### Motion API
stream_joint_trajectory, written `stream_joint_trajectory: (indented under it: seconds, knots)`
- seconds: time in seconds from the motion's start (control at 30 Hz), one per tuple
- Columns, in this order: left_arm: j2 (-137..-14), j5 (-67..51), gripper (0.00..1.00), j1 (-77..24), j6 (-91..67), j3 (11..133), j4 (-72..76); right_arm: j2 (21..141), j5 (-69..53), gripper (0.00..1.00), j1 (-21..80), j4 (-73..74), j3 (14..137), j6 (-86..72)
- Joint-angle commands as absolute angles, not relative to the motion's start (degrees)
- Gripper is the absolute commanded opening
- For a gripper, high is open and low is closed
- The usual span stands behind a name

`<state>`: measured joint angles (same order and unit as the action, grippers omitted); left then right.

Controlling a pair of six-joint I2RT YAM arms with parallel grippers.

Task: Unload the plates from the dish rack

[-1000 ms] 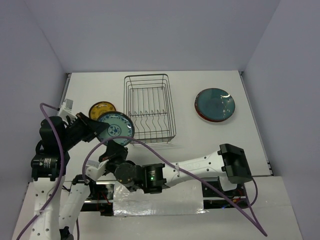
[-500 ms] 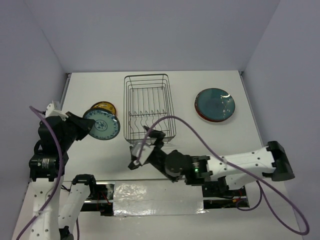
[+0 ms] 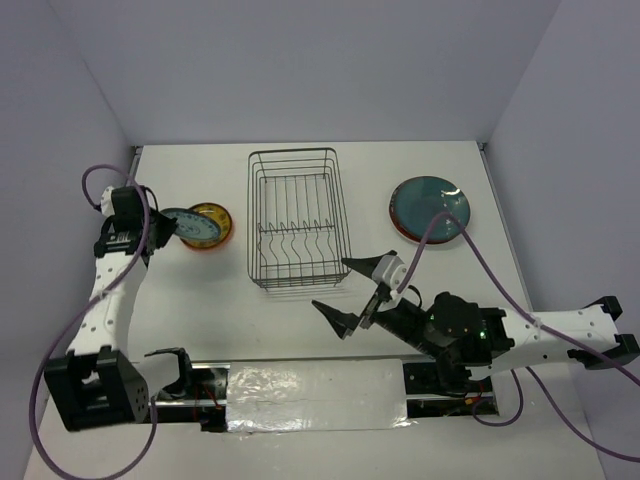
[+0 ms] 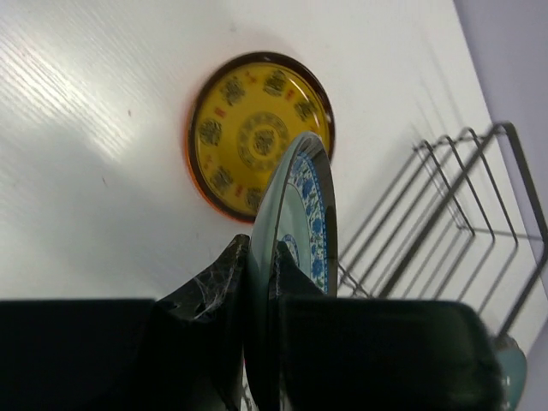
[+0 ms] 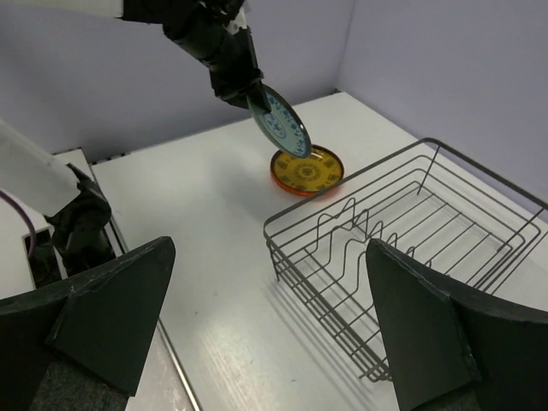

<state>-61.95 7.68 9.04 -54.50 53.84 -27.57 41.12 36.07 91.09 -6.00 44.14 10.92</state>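
Observation:
The dish rack point(image 3: 298, 215) of dark wire stands at mid-table with no plate in it; it also shows in the right wrist view point(image 5: 411, 231) and the left wrist view point(image 4: 445, 214). My left gripper point(image 3: 148, 226) point(image 4: 261, 257) is shut on the rim of a pale teal plate with blue pattern point(image 3: 188, 226) point(image 4: 301, 214) point(image 5: 281, 122), held on edge just above a yellow patterned plate with orange rim point(image 3: 214, 226) point(image 4: 257, 128) point(image 5: 306, 169) that lies flat on the table. My right gripper point(image 3: 352, 292) point(image 5: 274, 342) is open and holds nothing, near the rack's front right corner.
A large teal-blue plate point(image 3: 430, 208) lies at the right on top of a red-rimmed one. The table's walls rise at the back and both sides. Purple cables loop over both arms.
The right arm swung from the left side back to the right and its gripper opened. The left arm carried the blue-patterned plate left and back, over the yellow plate.

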Motion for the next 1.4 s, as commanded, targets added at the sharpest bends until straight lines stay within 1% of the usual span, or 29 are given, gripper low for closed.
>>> stream_joint_trajectory:
  seconds: [0.0, 0.07, 0.1, 0.13, 0.2, 0.23, 0.3, 0.33, 0.4, 0.43, 0.5, 0.53, 0.6, 0.7, 0.77, 0.8, 0.97, 1.03, 1.13, 1.37]
  knots:
    - [-67.2, 6.5, 0.12, 11.2, -56.8, 52.9, -17.8, 39.0, 34.6, 1.00, 91.6, -2.2, 42.4, 5.8]
    - [-69.4, 5.3, 0.20, 11.9, -56.9, 52.1, -13.0, 37.6, 34.5, 1.00, 91.7, -2.5, 41.2, 5.5]
    - [-71.9, 4.8, 0.19, 12.2, -57.2, 52.0, -12.1, 37.4, 34.5, 1.00, 91.7, -2.5, 40.8, 5.5]
    - [-73.3, 4.5, 0.14, 12.3, -57.3, 52.0, -10.5, 37.2, 34.5, 1.00, 91.7, -2.5, 40.4, 5.3]
    - [-77.5, 4.0, 0.08, 12.4, -57.9, 52.2, -9.5, 37.1, 34.9, 1.00, 91.7, -2.3, 39.7, 4.9]
    - [-79.0, 3.2, 0.03, 12.4, -58.2, 52.2, -8.6, 37.2, 35.0, 1.00, 91.8, -2.1, 39.4, 4.7]
    - [-82.2, 2.4, 0.03, 12.4, -59.0, 51.8, -7.5, 37.4, 35.5, 1.00, 91.7, -1.8, 39.2, 4.6]
    - [-83.0, 2.4, 0.06, 12.4, -59.1, 51.5, -6.7, 37.4, 35.6, 1.00, 91.8, -1.6, 39.2, 4.4]
    - [-84.3, 2.7, 0.19, 12.3, -59.3, 51.0, -5.7, 37.5, 35.6, 1.00, 91.7, -0.9, 39.3, 4.1]
    - [-84.3, 2.6, 0.37, 12.4, -59.2, 50.6, -5.0, 37.5, 35.2, 1.00, 91.8, -0.5, 39.4, 4.0]
    - [-83.9, 3.5, 0.56, 12.4, -59.4, 50.0, -5.2, 37.3, 34.8, 1.00, 91.8, -0.5, 39.4, 4.0]
    - [-83.7, 3.6, 0.70, 12.4, -59.6, 49.7, -5.1, 37.2, 34.8, 1.00, 91.8, -0.8, 39.1, 4.1]
    - [-83.4, 4.1, 0.80, 12.4, -59.8, 49.6, -6.3, 37.3, 34.8, 1.00, 91.8, -1.2, 38.9, 4.4]
    - [-83.7, 4.7, 0.86, 12.4, -59.8, 49.8, -7.7, 38.2, 34.3, 1.00, 91.8, -1.5, 39.1, 4.1]
    - [-83.9, 4.7, 0.87, 12.4, -59.8, 50.2, -8.3, 38.9, 34.0, 1.00, 91.8, -1.3, 39.5, 4.0]
    - [-84.1, 4.7, 0.90, 12.4, -59.7, 50.1, -8.1, 39.3, 34.0, 1.00, 91.8, -1.1, 39.9, 3.9]
    - [-87.9, 4.4, 0.92, 12.4, -59.4, 53.3, -9.0, 40.1, 34.1, 1.00, 91.7, -0.4, 40.3, 3.3]
    - [-91.2, 2.0, 0.93, 12.4, -58.8, 56.3, -10.5, 39.6, 33.8, 1.00, 91.8, -0.4, 40.0, 3.3]
    - [-93.2, 0.5, 0.93, 12.4, -58.8, 57.8, -12.0, 38.8, 34.2, 1.00, 91.8, -0.4, 39.7, 3.2]
    - [-92.3, 1.2, 0.97, 12.4, -58.8, 58.6, -15.2, 38.0, 34.0, 1.00, 91.8, 1.3, 39.4, 2.5]
